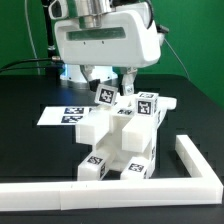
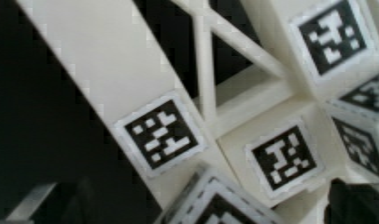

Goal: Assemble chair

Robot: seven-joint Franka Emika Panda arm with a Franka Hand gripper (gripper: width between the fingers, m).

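Observation:
The chair (image 1: 125, 135) stands in the middle of the black table, a white blocky build with black-and-white tags on its pieces and cube-topped posts (image 1: 145, 103). My gripper (image 1: 108, 80) hangs right over its upper back part, one dark finger (image 1: 128, 78) on each side of a tagged post (image 1: 105, 95). In the wrist view the chair's tagged bars (image 2: 168, 135) fill the frame very close up. The gripper (image 2: 200, 212) shows only as dark fingers (image 2: 26, 205) at the frame's edges, wide apart, with a tagged piece between them. The jaws look open.
The marker board (image 1: 62, 115) lies flat on the table at the exterior view's left of the chair. A long white L-shaped border rail (image 1: 110, 187) runs along the front and up the exterior view's right side (image 1: 192, 155), close to the chair's base.

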